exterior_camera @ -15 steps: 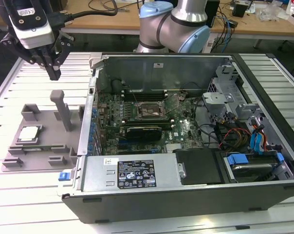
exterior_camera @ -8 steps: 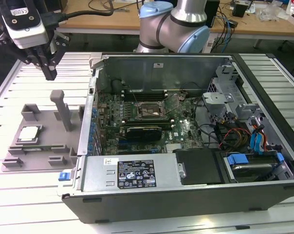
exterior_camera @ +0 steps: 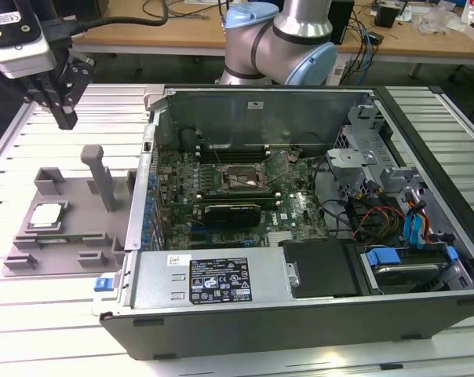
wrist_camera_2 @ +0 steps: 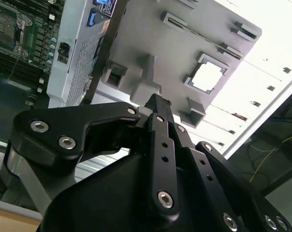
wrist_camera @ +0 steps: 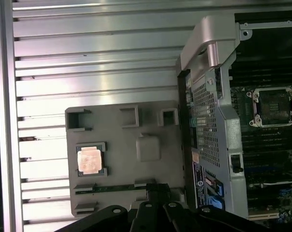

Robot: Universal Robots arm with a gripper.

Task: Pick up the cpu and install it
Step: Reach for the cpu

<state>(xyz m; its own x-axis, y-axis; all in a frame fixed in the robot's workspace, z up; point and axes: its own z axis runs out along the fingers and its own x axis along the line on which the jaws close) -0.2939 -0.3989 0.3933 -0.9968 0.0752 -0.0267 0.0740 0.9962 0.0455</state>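
gripper (exterior_camera: 67, 122): is held above the table at the exterior view's far left, over the tray's middle; its fingers (wrist_camera_2: 160, 104) are closed together, with nothing clamped between them; it is kept well apart from the cpu.
table (exterior_camera: 56, 314): is built of pale metal slats; the tray and the case are borne on it side by side.
tray (exterior_camera: 72, 232): grey plastic, laid flat just beside the case; several pockets are moulded into it, and one square pocket is taken up by the cpu.
cpu (exterior_camera: 47, 216): is laid flat in that pocket, silver top up, on the tray's side away from the case; it is seen in both wrist views (wrist_camera_2: 207, 77) (wrist_camera: 90, 160).
post (exterior_camera: 101, 179): is stood upright on the tray, between the cpu's pocket and the case.
case (exterior_camera: 300, 310): is laid on its side with the panel off; a green board (exterior_camera: 300, 208), cables and drives are held inside.
socket (exterior_camera: 241, 179): is set mid-board, a dark square framed by a metal rim, its dark inside exposed.
block (exterior_camera: 231, 210): long and black, fixed just beside the socket.
drive (exterior_camera: 402, 271): is housed in the case's corner at the exterior view's right, under blue tabs.
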